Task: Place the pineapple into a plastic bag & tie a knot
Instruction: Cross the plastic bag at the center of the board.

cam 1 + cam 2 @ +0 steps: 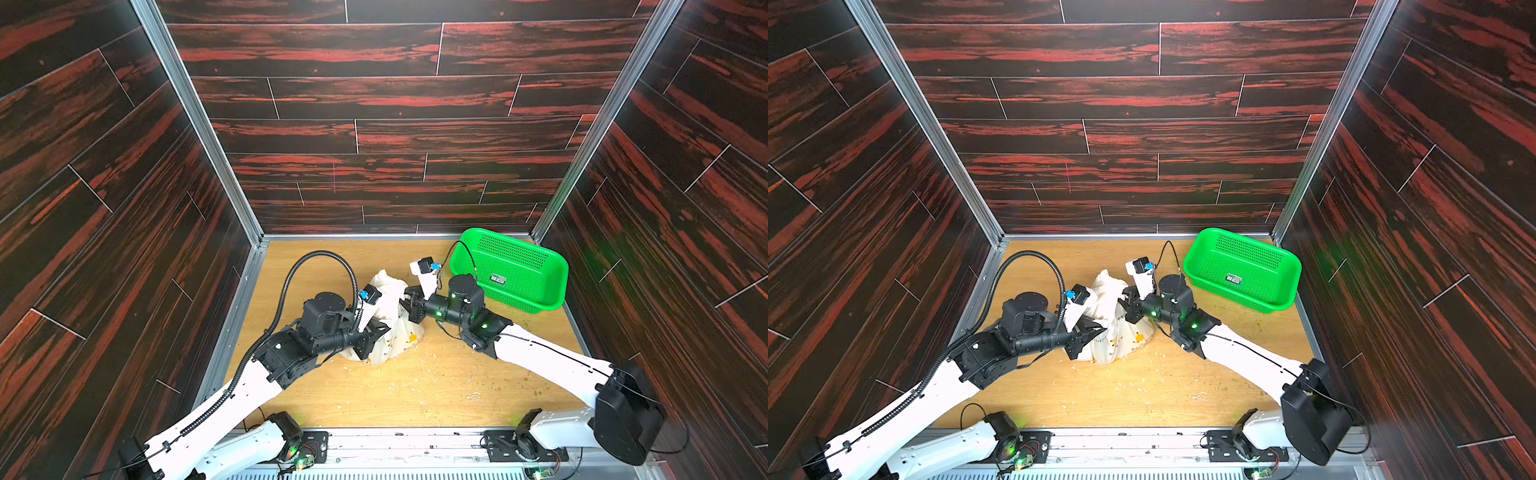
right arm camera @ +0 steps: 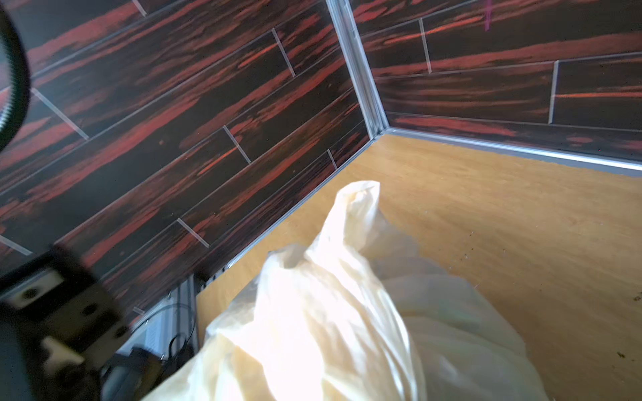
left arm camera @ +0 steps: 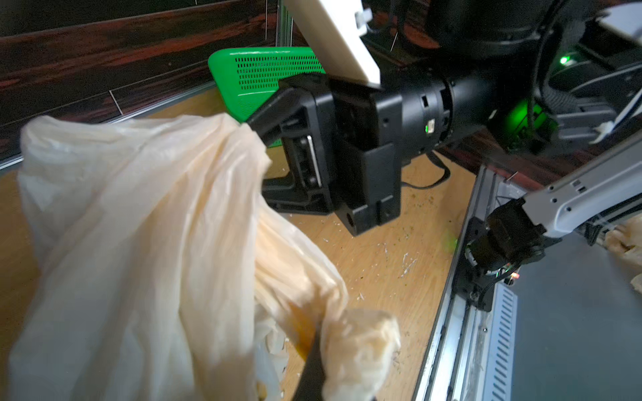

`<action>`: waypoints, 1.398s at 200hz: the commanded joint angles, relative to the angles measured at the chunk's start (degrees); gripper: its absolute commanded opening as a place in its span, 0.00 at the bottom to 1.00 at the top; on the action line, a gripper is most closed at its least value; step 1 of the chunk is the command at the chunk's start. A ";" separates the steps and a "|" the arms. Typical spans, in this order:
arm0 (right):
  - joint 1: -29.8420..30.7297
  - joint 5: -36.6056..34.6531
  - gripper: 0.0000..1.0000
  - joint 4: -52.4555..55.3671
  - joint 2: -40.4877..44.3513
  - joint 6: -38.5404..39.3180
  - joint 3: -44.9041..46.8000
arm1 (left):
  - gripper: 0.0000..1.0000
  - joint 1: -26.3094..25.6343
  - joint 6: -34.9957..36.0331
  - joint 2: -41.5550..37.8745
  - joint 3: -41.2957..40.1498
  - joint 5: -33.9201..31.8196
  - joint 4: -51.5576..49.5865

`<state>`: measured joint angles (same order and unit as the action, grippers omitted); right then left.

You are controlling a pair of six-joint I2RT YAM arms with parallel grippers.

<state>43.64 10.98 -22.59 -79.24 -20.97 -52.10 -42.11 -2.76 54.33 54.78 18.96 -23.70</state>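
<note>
The bag (image 1: 392,293) stands near the middle of the table (image 1: 415,395), a crumpled white heap with a peak of loose plastic pointing at the back wall, and in both top views it sits between the two arms' ends (image 1: 1108,295). The right gripper (image 1: 406,305) is against the bag's right side, fairly high up. In the left wrist view one black finger (image 3: 278,107) of it runs down to a spot where the plastic (image 3: 139,225) gathers to a point, and its fingers are closed tight on that gathered bag. The right wrist view shows pale folds (image 2: 312,330) rising from below, with none of its own fingers in sight. The left gripper (image 1: 380,338) is at the bag's near left side, touching it. One dark finger (image 3: 311,368) shows in its own camera, pressed among the folds with a bunched lump (image 3: 361,343) of plastic just beside it (whether that lump is tied cannot be told). This gripper's fingers are nearly shut, but whether they have hold of anything cannot be told. Small yellow marks (image 1: 411,338) show on the bag's lower part. A green basket (image 1: 511,253) is in the far right corner, apart from the bag. Pale scraps (image 3: 406,264) lie scattered on the table's wood.
</note>
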 commanded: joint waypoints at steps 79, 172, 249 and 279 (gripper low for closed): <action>0.25 -5.34 0.00 -8.66 -1.72 -0.82 -1.73 | 0.72 0.97 9.54 -1.24 16.33 -3.83 -14.38; 2.11 -7.22 0.00 -7.39 -1.70 1.69 -2.26 | 1.00 0.61 5.92 20.47 35.33 -19.43 -22.92; 3.23 -7.19 0.00 -6.89 -1.78 3.21 -3.06 | 0.80 0.55 3.46 24.89 38.82 -20.43 -27.82; 3.57 -7.58 0.00 -6.42 -1.84 4.04 -3.53 | 0.86 0.62 2.77 25.81 38.64 -19.23 -28.01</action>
<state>46.57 3.88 -27.22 -80.68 -18.31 -52.99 -41.43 0.95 79.40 92.47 -0.49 -48.88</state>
